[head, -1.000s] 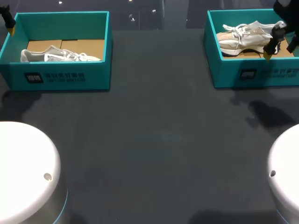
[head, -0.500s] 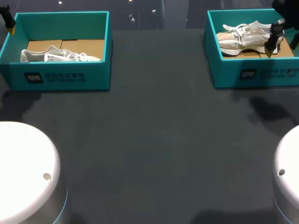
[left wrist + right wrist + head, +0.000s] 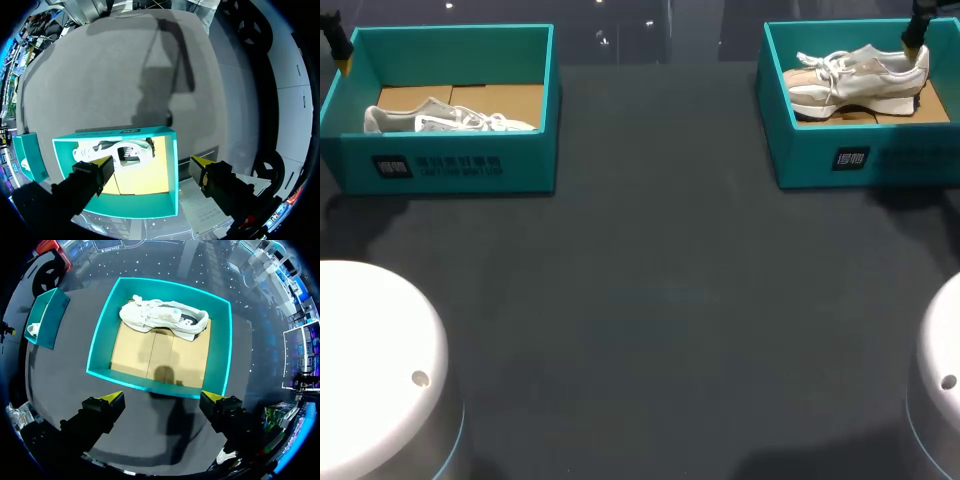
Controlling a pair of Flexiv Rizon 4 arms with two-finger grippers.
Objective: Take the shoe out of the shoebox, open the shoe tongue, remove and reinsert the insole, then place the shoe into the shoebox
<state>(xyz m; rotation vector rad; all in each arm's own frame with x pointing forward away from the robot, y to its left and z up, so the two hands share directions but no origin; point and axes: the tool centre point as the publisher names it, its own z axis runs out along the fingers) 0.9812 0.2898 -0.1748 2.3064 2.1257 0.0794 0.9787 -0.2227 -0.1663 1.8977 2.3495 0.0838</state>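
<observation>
My left arm base [image 3: 375, 370]: white, rounded, at the near left corner.

My left gripper [image 3: 152, 162]: fingers spread wide, holding nothing. It hangs over an end wall of the left shoebox [image 3: 172, 175], one finger above the cardboard floor, the other outside the wall.

Left shoebox: teal, lidless, at the far left of the table [image 3: 660, 300]. Its four walls stand around the left shoe [image 3: 117, 149], which is white and lies along the long wall away from my fingers, apart from them.

Table: dark grey, with a wide stretch between the boxes, which stand well apart.

Right shoebox [image 3: 220, 355]: teal, lidless, at the far right. The right shoe [image 3: 165, 317], white and tan, lies inside along the wall opposite my fingers.

My right gripper [image 3: 162, 397]: wide open, holding nothing, above the box's nearer wall, not touching the shoe.

My right arm base [image 3: 940, 380]: white, at the near right corner.

Count: two shoeboxes, two shoes, two grippers.
</observation>
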